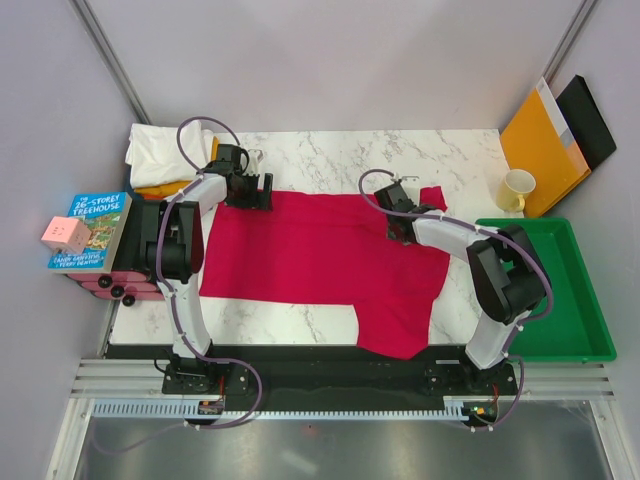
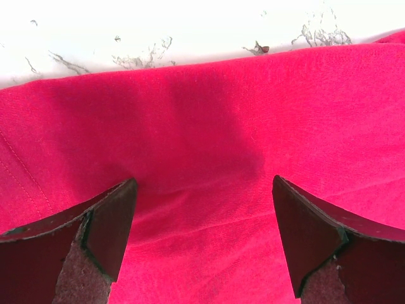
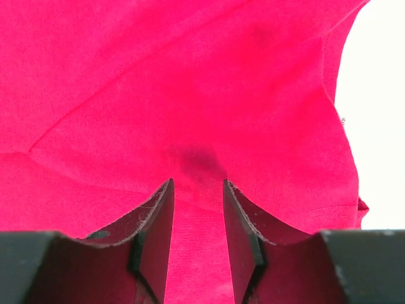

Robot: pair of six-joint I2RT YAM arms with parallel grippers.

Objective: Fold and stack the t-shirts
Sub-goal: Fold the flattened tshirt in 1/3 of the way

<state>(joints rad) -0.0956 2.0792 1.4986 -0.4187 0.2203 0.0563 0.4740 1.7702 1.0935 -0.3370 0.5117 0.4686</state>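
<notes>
A large crimson t-shirt [image 1: 320, 265] lies spread on the marble table [image 1: 330, 155]. It fills the left wrist view [image 2: 209, 107] and the right wrist view [image 3: 158, 82]. My left gripper [image 1: 262, 192] is wide open just above the shirt's far left edge [image 2: 204, 183] and holds nothing. My right gripper [image 1: 396, 230] is low over the shirt near its far right sleeve [image 1: 432, 197]. Its jaws stand a narrow gap apart with red cloth showing between them [image 3: 197, 182]. A white t-shirt [image 1: 160, 150] lies folded at the far left corner on a yellow-orange one [image 1: 165, 187].
A stack of books [image 1: 92, 232] with a pink cube [image 1: 65, 233] on it sits at the left edge. A cream mug [image 1: 517, 190], an orange envelope [image 1: 540, 145] and a black folder [image 1: 592, 118] are at the far right. A green tray [image 1: 585, 300] stands on the right.
</notes>
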